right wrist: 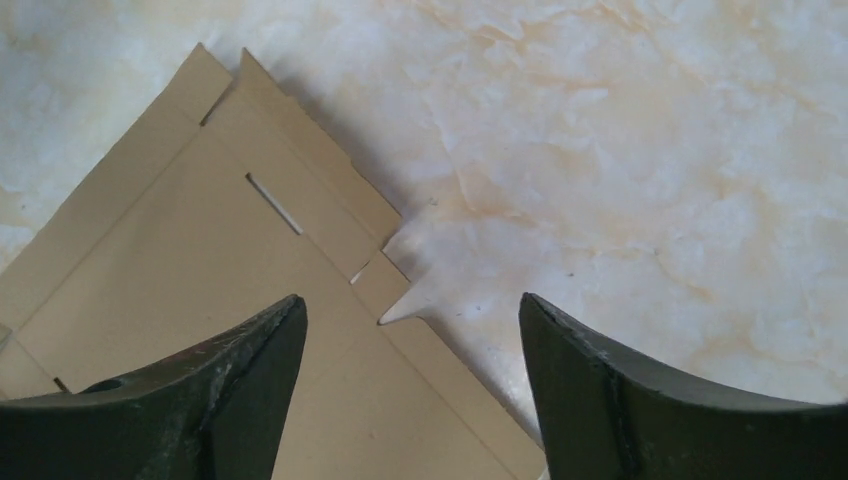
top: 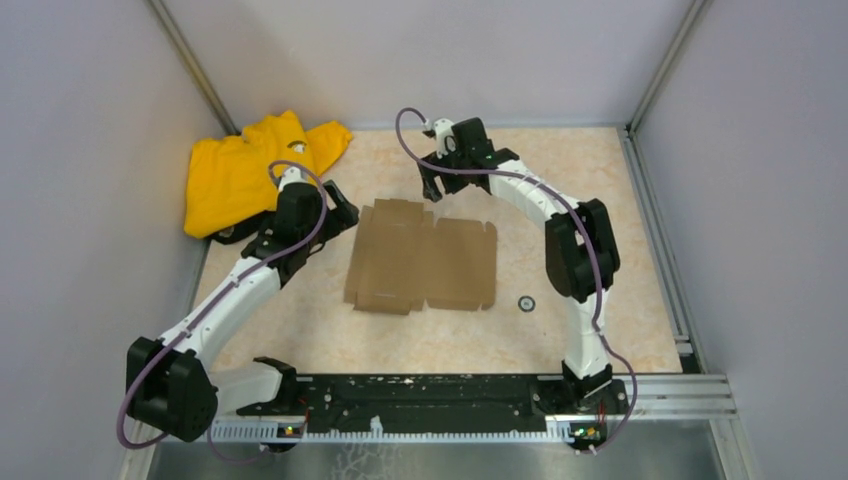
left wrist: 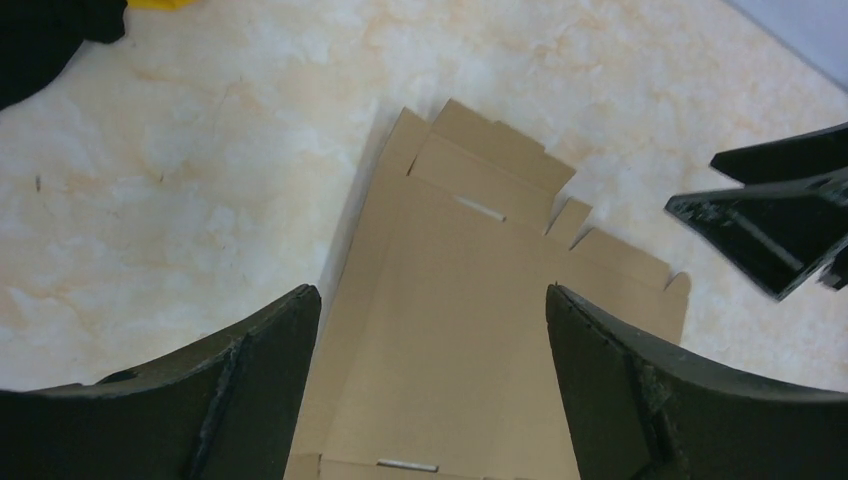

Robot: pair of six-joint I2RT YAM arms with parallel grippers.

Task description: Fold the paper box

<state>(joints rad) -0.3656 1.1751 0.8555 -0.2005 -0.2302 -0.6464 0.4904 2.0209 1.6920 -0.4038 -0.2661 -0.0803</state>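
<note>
The paper box [top: 422, 260] lies flat and unfolded on the table's middle, plain brown cardboard with flaps and slots. My left gripper [top: 345, 212] is open and empty, hovering at the box's left far corner; in the left wrist view [left wrist: 432, 300] the box [left wrist: 460, 300] spreads between its fingers. My right gripper [top: 430, 190] is open and empty above the box's far edge; in the right wrist view [right wrist: 412, 310] the box's notched edge [right wrist: 200, 290] lies under and between the fingers. The right gripper's fingers [left wrist: 770, 215] show in the left wrist view.
A yellow cloth garment [top: 245, 170] lies bunched at the far left, behind the left arm. A small dark ring [top: 525, 303] lies on the table right of the box. Grey walls and metal rails enclose the table on three sides.
</note>
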